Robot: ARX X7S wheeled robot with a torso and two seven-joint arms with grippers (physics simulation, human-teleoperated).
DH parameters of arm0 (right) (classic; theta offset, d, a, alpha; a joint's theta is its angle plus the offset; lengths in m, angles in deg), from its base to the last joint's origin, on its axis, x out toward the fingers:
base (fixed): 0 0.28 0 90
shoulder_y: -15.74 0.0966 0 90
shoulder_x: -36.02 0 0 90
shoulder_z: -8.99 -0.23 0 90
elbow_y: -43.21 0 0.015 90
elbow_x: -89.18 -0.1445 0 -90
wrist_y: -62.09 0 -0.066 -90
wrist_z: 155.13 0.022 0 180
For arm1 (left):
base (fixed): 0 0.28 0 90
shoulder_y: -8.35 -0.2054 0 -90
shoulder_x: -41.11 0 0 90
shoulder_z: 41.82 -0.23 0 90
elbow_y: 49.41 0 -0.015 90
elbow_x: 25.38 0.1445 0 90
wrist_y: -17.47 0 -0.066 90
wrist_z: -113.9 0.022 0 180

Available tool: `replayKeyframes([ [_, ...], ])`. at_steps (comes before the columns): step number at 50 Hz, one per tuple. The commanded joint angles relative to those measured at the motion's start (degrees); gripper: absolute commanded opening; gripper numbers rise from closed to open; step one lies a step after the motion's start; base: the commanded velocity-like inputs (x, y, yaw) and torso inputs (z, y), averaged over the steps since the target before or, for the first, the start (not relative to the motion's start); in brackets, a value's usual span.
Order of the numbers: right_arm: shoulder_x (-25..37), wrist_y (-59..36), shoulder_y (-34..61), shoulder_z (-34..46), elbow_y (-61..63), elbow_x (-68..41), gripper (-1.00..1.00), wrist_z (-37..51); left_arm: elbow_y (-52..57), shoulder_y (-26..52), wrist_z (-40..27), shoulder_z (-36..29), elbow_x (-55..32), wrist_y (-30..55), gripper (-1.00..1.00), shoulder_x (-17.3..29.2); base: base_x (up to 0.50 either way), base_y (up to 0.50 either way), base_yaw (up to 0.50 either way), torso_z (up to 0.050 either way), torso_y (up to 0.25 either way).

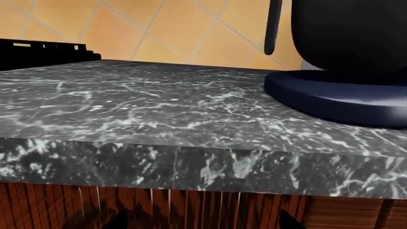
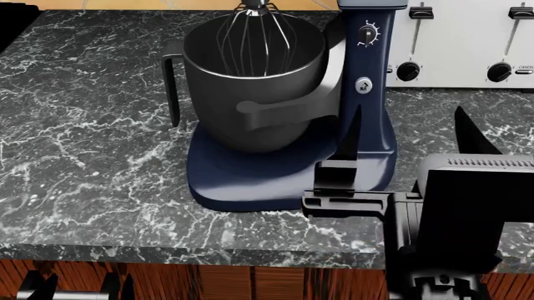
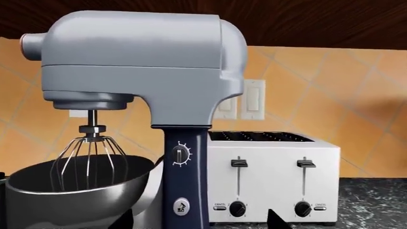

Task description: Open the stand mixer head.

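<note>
The stand mixer head (image 3: pixel 137 57) looks pale grey in the right wrist view. It lies level over the bowl, on a navy column with a dial (image 3: pixel 181 155). Its steel whisk (image 3: pixel 89 160) hangs inside the dark grey bowl (image 2: pixel 250 87). In the head view the head is cut off at the top and only the whisk (image 2: pixel 254 31) and the column (image 2: pixel 367 81) show. My right gripper (image 2: pixel 409 134) is open and empty. It stands in front of the column at about the height of the bowl's rim, also seen in the right wrist view (image 3: pixel 200 222). My left gripper (image 1: pixel 203 224) is open, low before the counter's front edge.
A white toaster (image 2: pixel 459 47) with black knobs stands right of the mixer. The mixer's navy base (image 1: pixel 337 98) rests on the dark marble counter (image 2: pixel 84 125). The counter's front edge (image 1: pixel 190 167) has wooden cabinets below it. A black object (image 1: pixel 45 50) sits at the far back.
</note>
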Motion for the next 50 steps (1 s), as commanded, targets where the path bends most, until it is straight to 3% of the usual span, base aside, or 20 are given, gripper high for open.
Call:
replayKeyframes([
  [1,-0.81,1.72,-1.27,-1.84,-1.22,-5.14,-1.0,-3.57,0.02,0.05,-0.2,-0.3,-0.18,-0.14,1.0,0.24,0.0,0.0,0.0,0.0,0.0],
  [50,-3.81,4.81,5.48,5.37,-13.64,0.7,-1.0,-4.73,-0.1,0.28,-1.19,-1.29,-0.9,-0.7,1.0,1.0,0.0,0.0,0.0,0.0,0.0],
])
